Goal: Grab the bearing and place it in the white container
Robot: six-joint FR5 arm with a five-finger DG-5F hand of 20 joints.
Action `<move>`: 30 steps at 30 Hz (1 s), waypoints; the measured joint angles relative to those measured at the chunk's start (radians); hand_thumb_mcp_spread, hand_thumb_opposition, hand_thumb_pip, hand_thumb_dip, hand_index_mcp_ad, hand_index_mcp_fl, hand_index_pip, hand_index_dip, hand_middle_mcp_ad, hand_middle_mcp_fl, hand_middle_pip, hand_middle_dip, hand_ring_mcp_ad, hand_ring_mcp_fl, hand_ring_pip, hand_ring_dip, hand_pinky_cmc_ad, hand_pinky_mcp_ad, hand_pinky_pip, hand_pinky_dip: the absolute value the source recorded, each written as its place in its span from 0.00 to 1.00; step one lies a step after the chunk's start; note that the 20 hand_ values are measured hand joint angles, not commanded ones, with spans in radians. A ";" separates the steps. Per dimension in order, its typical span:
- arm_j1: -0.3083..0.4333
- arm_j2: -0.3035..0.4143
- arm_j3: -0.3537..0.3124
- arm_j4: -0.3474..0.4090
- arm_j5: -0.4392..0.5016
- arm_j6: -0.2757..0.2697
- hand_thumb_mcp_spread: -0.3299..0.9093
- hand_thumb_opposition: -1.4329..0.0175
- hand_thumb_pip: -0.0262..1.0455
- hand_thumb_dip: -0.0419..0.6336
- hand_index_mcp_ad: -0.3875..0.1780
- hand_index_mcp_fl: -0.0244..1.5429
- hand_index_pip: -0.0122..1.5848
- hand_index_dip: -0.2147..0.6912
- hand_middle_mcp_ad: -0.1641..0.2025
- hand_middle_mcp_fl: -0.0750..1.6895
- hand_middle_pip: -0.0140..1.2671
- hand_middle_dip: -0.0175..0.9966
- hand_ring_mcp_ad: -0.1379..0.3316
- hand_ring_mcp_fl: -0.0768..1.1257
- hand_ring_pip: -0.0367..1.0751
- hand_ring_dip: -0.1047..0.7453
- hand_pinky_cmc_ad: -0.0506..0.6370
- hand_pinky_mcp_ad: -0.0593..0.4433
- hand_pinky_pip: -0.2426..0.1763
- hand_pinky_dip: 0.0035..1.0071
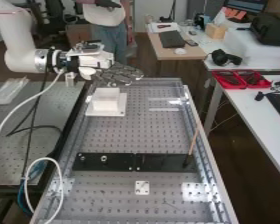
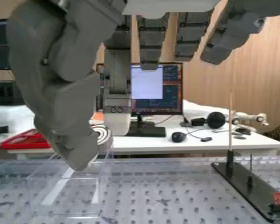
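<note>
In the high view the hand (image 1: 117, 74) is over the bench's far left end, above and slightly beyond the white container (image 1: 106, 106), which stands on a white base plate. In the wrist view the hand (image 2: 74, 107) has its thumb and one finger bent together round the bearing (image 2: 102, 133), a round metal piece with concentric rings, partly hidden between them. The other fingers hang more loosely and hold nothing. Hand and container look apart in the high view.
A black plate (image 1: 157, 162) with small metal parts and an upright thin stick (image 1: 193, 141) lies across the perforated bench (image 1: 147, 137). Behind the bench's right side are red trays (image 1: 240, 80) on a white table (image 1: 249, 102). Cables loop at the left.
</note>
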 joint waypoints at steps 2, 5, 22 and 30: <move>0.035 -0.003 0.001 -0.005 0.042 0.004 0.56 0.32 0.55 0.40 0.56 0.29 0.95 0.31 0.55 0.08 0.12 0.14 0.56 0.08 0.12 0.12 0.51 0.42 0.40 0.15; 0.097 -0.012 0.006 -0.014 0.116 0.014 0.56 0.32 0.55 0.40 0.56 0.29 0.95 0.31 0.56 0.08 0.12 0.14 0.56 0.08 0.12 0.12 0.51 0.41 0.40 0.15; 0.435 -0.156 0.070 -0.142 0.532 0.203 0.56 0.32 0.55 0.40 0.56 0.29 0.95 0.31 0.54 0.08 0.12 0.15 0.58 0.09 0.12 0.12 0.51 0.41 0.40 0.16; 0.465 -0.221 0.092 -0.224 0.632 0.312 0.57 0.36 0.55 0.40 0.56 0.29 0.95 0.31 0.56 0.08 0.12 0.15 0.58 0.09 0.12 0.12 0.52 0.41 0.40 0.16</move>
